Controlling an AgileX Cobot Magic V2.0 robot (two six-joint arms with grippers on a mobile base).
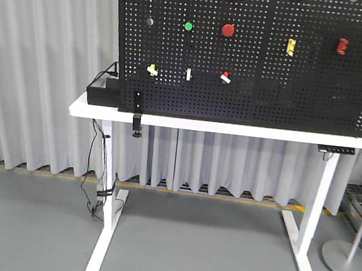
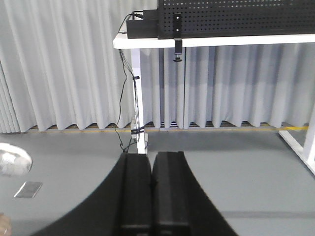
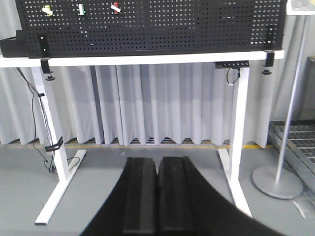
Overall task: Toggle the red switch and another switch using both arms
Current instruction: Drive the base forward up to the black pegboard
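Your left pincer point(image 2: 151, 158) and right pincer point(image 3: 157, 162) are pressed together, well apart from the red switch point(image 1: 226, 77) and pale yellow switch point(image 1: 152, 70).

Front camera faces the pegboard point(image 1: 250, 84) squarely; both wrist cameras look from low, farther back, sharing the white table point(image 1: 233, 128).

I see the pegboard point(image 1: 268, 93) on the table point(image 1: 233, 128), box point(image 1: 101, 93) at its left; on it: left toggle point(image 1: 152, 70), middle toggle point(image 1: 188, 74), right toggle point(image 1: 226, 77).
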